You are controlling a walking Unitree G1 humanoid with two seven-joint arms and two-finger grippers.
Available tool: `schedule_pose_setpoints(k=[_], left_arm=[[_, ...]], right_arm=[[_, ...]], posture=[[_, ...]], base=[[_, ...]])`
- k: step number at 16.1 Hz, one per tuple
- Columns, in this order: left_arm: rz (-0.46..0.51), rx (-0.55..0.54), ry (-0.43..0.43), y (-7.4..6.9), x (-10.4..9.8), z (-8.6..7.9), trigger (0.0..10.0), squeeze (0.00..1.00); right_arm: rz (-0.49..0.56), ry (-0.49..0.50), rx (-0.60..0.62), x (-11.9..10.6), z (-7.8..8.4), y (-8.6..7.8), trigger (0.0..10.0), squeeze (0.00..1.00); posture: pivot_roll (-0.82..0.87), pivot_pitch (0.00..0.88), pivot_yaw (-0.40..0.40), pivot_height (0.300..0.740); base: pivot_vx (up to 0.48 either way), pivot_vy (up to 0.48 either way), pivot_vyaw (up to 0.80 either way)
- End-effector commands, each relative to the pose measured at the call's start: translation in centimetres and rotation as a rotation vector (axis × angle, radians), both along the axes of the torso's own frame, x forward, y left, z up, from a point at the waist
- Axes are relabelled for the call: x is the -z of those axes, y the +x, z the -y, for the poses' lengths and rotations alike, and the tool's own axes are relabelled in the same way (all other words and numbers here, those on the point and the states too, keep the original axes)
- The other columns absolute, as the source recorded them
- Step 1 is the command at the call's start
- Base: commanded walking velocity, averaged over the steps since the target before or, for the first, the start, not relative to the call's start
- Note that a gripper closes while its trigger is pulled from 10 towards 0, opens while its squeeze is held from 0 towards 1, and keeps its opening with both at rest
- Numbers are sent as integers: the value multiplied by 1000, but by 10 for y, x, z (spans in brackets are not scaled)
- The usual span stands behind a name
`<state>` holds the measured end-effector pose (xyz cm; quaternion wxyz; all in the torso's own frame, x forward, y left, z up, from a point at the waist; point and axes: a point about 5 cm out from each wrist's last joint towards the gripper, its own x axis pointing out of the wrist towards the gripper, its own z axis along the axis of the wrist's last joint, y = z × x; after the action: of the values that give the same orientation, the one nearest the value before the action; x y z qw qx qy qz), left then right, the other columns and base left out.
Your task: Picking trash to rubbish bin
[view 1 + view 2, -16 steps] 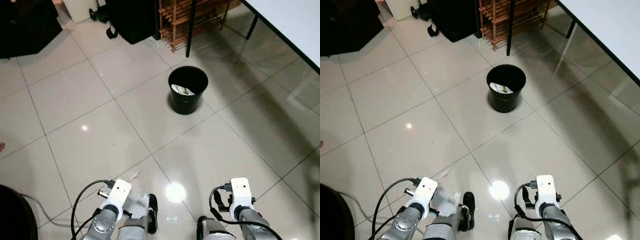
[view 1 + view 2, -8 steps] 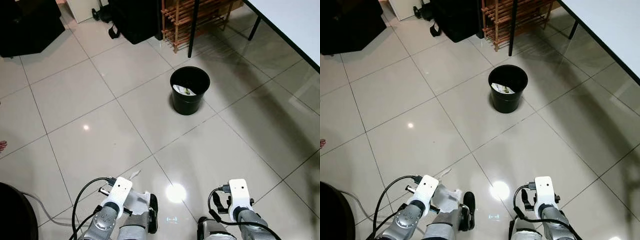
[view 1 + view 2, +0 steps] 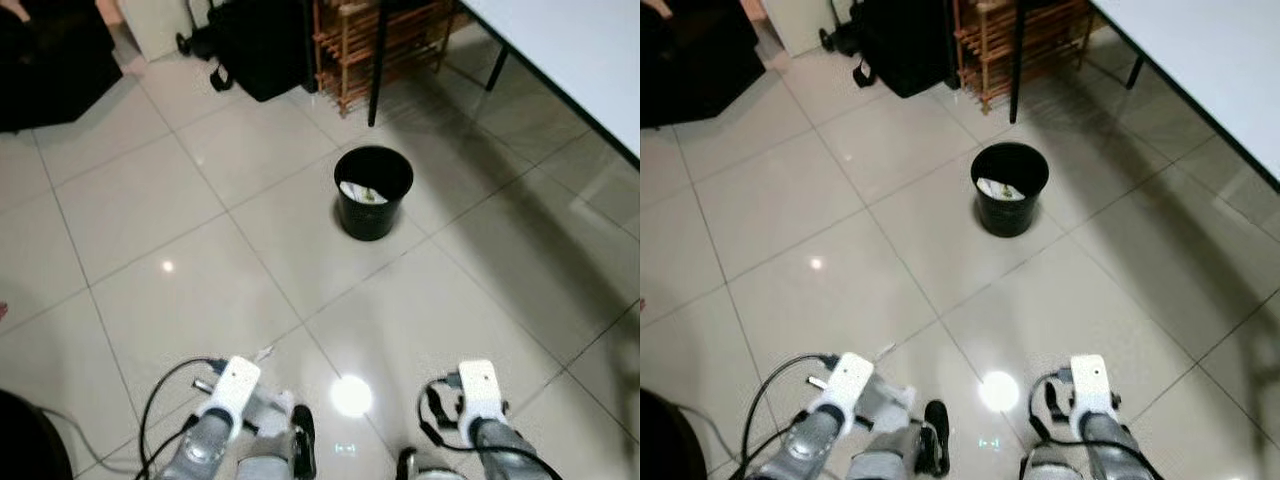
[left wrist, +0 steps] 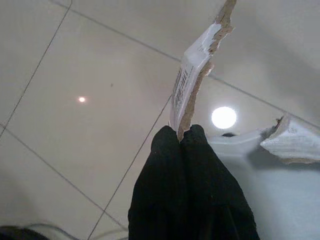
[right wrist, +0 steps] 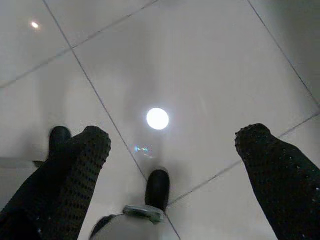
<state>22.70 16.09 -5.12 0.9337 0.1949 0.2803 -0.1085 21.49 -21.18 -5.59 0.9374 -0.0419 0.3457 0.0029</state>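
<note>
A black rubbish bin (image 3: 372, 191) stands on the tiled floor ahead, slightly right of centre, with some white trash inside it. My left gripper (image 4: 185, 134) is held low at the bottom left and is shut on a torn piece of white cardboard (image 4: 196, 65) with a barcode label; the same scrap (image 3: 266, 409) shows pale beside my left wrist. My right gripper (image 5: 174, 144) hangs at the bottom right, open, with only floor tiles between its fingers (image 5: 87, 145).
A white table (image 3: 570, 60) with black legs runs along the upper right. A wooden rack (image 3: 372, 40) and a black bag (image 3: 258, 45) stand behind the bin. A dark piece of furniture (image 3: 50, 60) fills the upper left. Glossy tile lies between me and the bin.
The whole view has shifted and blurred slightly, so the camera moved; the bin sits a little lower in frame. Both grippers keep their places and the left still holds the cardboard.
</note>
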Motion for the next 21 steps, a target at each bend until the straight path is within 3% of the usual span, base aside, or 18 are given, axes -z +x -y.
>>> schedule_pose_setpoints(k=[1, 6, 18, 21], left_arm=[[-33, -27, 31, -9, 6, -12, 10000, 0], [-32, -40, 38, -8, 5, -15, 10000, 0], [-27, -45, 43, -5, 3, -18, 10000, 0], [-26, -42, 44, -4, 3, -19, 10000, 0]], right_arm=[[-18, 14, 8, 4, -4, -5, 10000, 0], [-18, 29, 31, 4, -3, -5, 10000, 0], [-38, 18, 54, 8, -1, -11, 10000, 0], [-35, 31, 56, 8, -4, -10, 10000, 0]], posture=[[14, 242, 82, 740], [17, 258, 81, 740], [30, 270, 93, 740], [33, 273, 99, 740]], base=[[480, 0, 0], [480, 0, -521], [480, 0, 0], [480, 0, -698]])
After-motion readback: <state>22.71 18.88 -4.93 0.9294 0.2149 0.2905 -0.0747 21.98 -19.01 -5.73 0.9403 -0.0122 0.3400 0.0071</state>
